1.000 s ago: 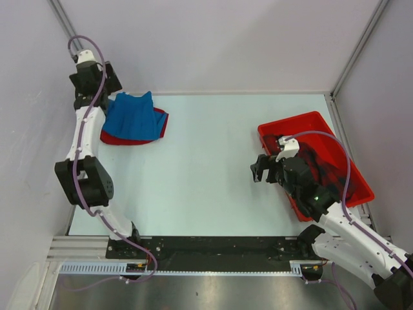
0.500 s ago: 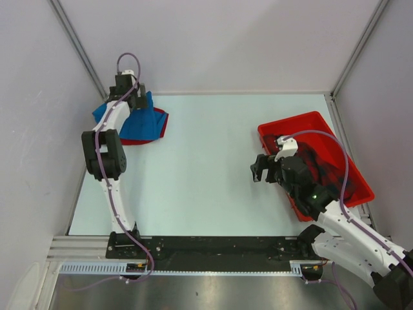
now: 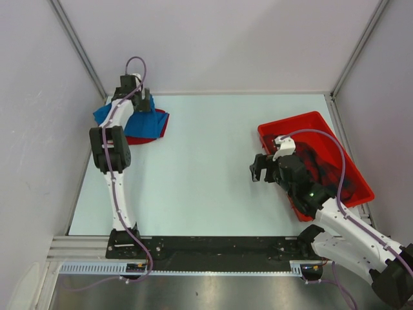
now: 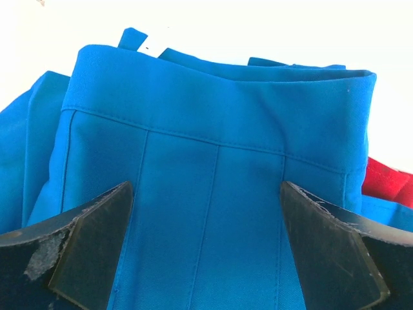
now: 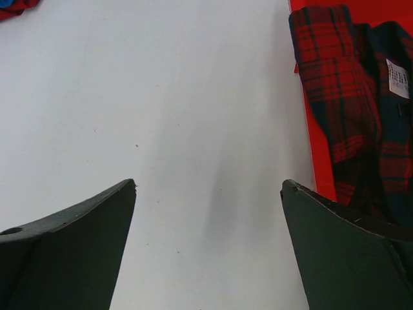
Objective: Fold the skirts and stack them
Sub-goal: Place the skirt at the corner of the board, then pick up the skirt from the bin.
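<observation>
Your L gripper has its jaws spread wide w/ nothing pinched. The blue skirt fills the gap between the fingers, and its waistband runs across just past the fingertips. From the wrist cam you can't tell whether the fingers touch the cloth or hang just over it.

The blue skirt lies on top of the red skirt. The red one shows only as a thin strip, along the near edge and the side facing the red tray. Both are well apart from the tray, across the table off the tray's left side and a bit farther back. In the top cam the L arm reaches over the pile and hides part of the blue cloth.

Your R gripper is also wide apart and empty. It hangs over bare table just beside the tray's left rim, and that rim runs along the right side of the wrist cam view.

The plaid skirt is inside the tray, bunched up rather than flat, w/ a white label showing face up. In the top cam the R arm covers much of it, so you can't tell how far it spreads toward the tray's near end.
</observation>
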You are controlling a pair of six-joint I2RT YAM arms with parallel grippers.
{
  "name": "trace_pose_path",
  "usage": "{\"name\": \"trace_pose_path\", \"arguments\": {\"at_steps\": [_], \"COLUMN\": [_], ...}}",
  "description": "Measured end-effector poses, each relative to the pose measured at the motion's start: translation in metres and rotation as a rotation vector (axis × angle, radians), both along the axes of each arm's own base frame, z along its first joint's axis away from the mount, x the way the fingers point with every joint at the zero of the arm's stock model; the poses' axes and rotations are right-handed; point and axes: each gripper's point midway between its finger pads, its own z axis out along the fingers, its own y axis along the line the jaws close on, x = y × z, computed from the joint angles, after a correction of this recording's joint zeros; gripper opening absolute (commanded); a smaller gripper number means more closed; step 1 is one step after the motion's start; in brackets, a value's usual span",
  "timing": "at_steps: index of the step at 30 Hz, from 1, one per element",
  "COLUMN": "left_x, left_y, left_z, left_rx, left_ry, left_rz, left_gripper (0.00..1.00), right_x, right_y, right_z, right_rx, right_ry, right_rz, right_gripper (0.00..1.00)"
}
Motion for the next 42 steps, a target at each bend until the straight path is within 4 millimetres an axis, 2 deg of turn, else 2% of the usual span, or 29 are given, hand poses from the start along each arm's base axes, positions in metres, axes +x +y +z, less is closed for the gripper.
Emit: {"name": "trace_pose_path", "arguments": {"at_steps": [3,6,9,11,13,14,15,17,18,20,22,25,28,30,32,36,39,40,42], "left_x": [-0.002,-0.009,-0.019,-0.032,-0.049,-0.064,-0.087,-0.126,-0.148,-0.202,-0.244,-0.281,-0.309,-0.323,-0.328,-0.328,-0.328,-0.328,-0.328], "left_y": [-0.003,-0.005,-0.009,-0.017,-0.033,-0.045,-0.062,-0.09,-0.102,-0.13,-0.149,-0.175,-0.197,-0.201,-0.2,-0.202,-0.202,-0.202,-0.201], "left_z": [0.006,0.029,0.08,0.131,0.186,0.212,0.237,0.262,0.266,0.248,0.209,0.158,0.107,0.085,0.077,0.081,0.082,0.083,0.085], "left_rx": [-0.018,-0.049,-0.078,-0.095,-0.121,-0.143,-0.179,-0.251,-0.288,-0.376,-0.416,-0.437,-0.45,-0.462,-0.476,-0.504,-0.507,-0.508,-0.51], "left_ry": [-0.003,-0.025,-0.1,-0.18,-0.282,-0.336,-0.38,-0.451,-0.467,-0.494,-0.458,-0.382,-0.276,-0.233,-0.216,-0.228,-0.232,-0.234,-0.243], "left_rz": [-0.002,0.033,0.093,0.126,0.146,0.152,0.149,0.127,0.112,0.059,0.017,-0.039,-0.087,-0.094,-0.082,-0.072,-0.071,-0.071,-0.07], "left_gripper": [1.0,1.0,1.0,1.0,1.0,1.0,1.0,1.0,1.0,1.0,1.0,1.0,1.0,1.0,1.0,0.99,1.0,1.0,1.0], "right_x": [0.0,0.0,-0.001,-0.001,-0.001,0.0,0.001,0.004,0.006,0.009,0.012,0.008,-0.005,-0.011,-0.014,-0.017,-0.02,-0.02,-0.021], "right_y": [0.001,-0.002,-0.008,-0.013,-0.018,-0.021,-0.024,-0.034,-0.041,-0.058,-0.082,-0.127,-0.164,-0.178,-0.187,-0.19,-0.183,-0.181,-0.178], "right_z": [0.0,-0.001,-0.001,0.001,0.005,0.008,0.012,0.019,0.022,0.025,0.024,0.011,-0.006,-0.014,-0.022,-0.052,-0.075,-0.081,-0.088], "right_rx": [0.002,0.006,0.02,0.034,0.043,0.045,0.05,0.056,0.06,0.059,0.055,0.046,0.033,0.04,0.057,0.085,0.095,0.104,0.116], "right_ry": [0.001,0.009,0.017,0.018,0.024,0.024,0.026,0.033,0.039,0.065,0.108,0.179,0.269,0.311,0.346,0.449,0.53,0.549,0.566], "right_rz": [0.003,-0.018,-0.066,-0.098,-0.13,-0.145,-0.169,-0.217,-0.255,-0.331,-0.431,-0.596,-0.727,-0.777,-0.808,-0.817,-0.802,-0.797,-0.788], "right_gripper": [1.0,1.0,1.0,1.0,1.0,1.0,1.0,1.0,1.0,1.0,1.0,1.0,1.0,1.0,1.0,0.99,0.88,0.64,0.36]}}
